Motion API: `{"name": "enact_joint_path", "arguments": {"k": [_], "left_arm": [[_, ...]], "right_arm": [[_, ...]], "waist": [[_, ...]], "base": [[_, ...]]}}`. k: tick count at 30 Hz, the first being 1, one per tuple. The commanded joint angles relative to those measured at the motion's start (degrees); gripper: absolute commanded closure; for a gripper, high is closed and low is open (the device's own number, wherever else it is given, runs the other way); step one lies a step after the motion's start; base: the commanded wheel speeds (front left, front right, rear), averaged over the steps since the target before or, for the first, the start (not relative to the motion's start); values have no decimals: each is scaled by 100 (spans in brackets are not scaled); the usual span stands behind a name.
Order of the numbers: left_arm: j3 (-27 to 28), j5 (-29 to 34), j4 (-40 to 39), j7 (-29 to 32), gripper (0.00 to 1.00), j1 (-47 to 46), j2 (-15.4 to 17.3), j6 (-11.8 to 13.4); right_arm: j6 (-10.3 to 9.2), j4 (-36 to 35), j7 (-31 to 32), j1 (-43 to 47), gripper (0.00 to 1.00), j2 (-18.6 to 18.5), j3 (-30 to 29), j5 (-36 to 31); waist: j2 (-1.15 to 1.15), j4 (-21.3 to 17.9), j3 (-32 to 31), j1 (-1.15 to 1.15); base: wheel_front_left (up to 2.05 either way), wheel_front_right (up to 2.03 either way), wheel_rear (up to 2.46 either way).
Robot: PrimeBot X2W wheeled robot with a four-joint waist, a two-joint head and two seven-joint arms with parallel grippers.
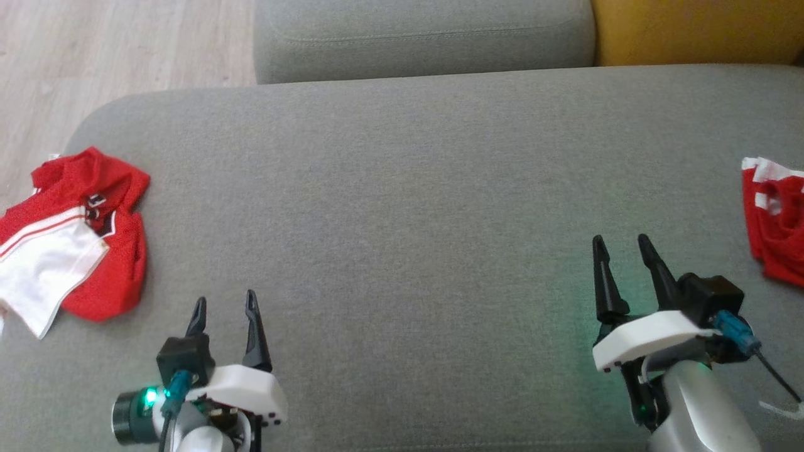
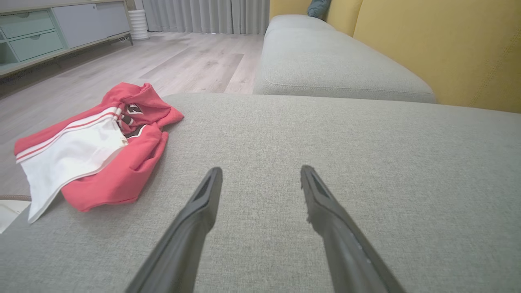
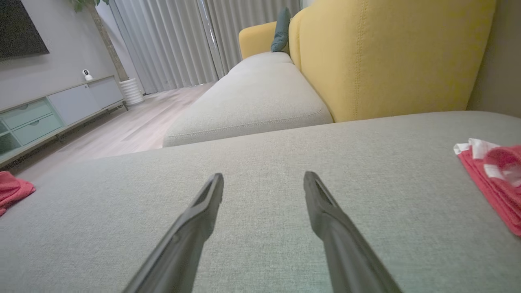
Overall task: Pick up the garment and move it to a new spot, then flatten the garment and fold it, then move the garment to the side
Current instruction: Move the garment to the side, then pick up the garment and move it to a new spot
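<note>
A crumpled red and white garment (image 1: 119, 270) lies at the left end of the grey couch seat (image 1: 402, 188), partly over its edge. In the left wrist view that garment (image 2: 122, 175) sits left of my left gripper (image 2: 261, 169). My left gripper (image 1: 225, 296) is open and empty, hovering low over the seat to the garment's right. A second red and white garment (image 1: 779, 238) lies at the seat's right edge. My right gripper (image 1: 620, 238) stands open and empty to its left. The right wrist view has this second garment (image 3: 496, 187) right of the gripper (image 3: 263, 175).
Another grey seat cushion (image 1: 421, 37) adjoins the far side, with a yellow backrest (image 1: 697, 31) to its right. Wooden floor (image 1: 113, 44) lies beyond the seat's rounded left end. A low cabinet (image 2: 49, 32) stands across the room.
</note>
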Motion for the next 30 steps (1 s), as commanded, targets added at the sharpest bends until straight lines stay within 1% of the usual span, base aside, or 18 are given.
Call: {"name": "enact_joint_path", "arguments": {"k": [1,5,8,15,18,23,25,26,27,30], "left_arm": [[212,49,-221,-29,0,-194,36,-3],[152,11,-255,-29,0,-267,36,-17],[89,-1,-299,-29,0,-319,36,-30],[-8,-51,-487,-29,0,-415,36,-37],[20,-54,-531,-29,0,-422,36,-29],[158,-75,-519,-29,0,-350,36,13],[230,-93,-502,-29,0,-296,36,29],[230,-93,-502,-29,0,-296,36,29],[275,-104,-496,-29,0,-248,36,32],[349,-137,-478,-29,0,-181,36,49]], "right_arm": [[37,-184,-62,-84,0,26,163,19],[37,-209,-62,-79,0,26,227,15],[37,-222,-62,-72,0,27,291,32],[37,-209,-62,-84,0,27,407,146],[37,-195,-62,-96,0,27,430,171],[37,-185,-62,-142,0,27,520,180],[37,-183,-62,-152,0,27,567,177],[37,-183,-62,-152,0,27,567,177],[37,-172,-62,-149,0,27,581,157],[37,-144,-62,-131,0,27,609,140]], "waist": [[0,65,28,0],[0,324,61,0],[0,628,88,0],[0,1567,170,0],[0,1980,204,0],[0,2544,277,0],[0,2730,296,0],[0,2730,296,0],[0,2922,313,0],[0,3171,322,0]], "base": [[0,0,0],[0,0,0],[0,0,0],[0,0,0],[0,0,0],[0,0,0],[0,0,0],[0,0,0],[0,0,0],[0,0,0]]}}
